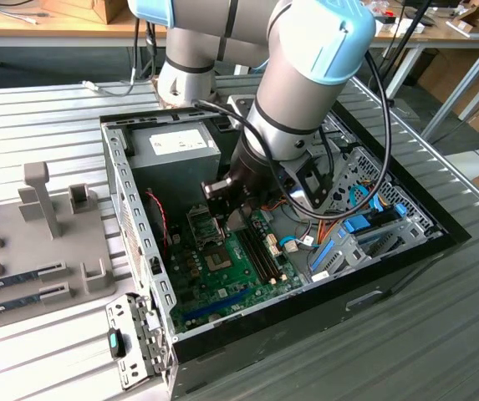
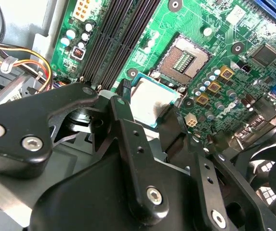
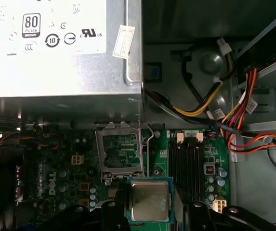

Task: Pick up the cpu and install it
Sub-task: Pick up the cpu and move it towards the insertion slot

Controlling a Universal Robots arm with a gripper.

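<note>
Computer case [image 1: 120, 196] contains a green board [image 1: 222, 263] and a power supply [image 3: 56, 48]. Jaws hold the cpu [image 3: 150, 199] by two edges beside the open socket [image 3: 120, 149], as seen in both wrist views.

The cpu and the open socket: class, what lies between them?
In the first wrist view, only a strip of green board and the socket's metal frame edge lie between the cpu and the open socket.
</note>
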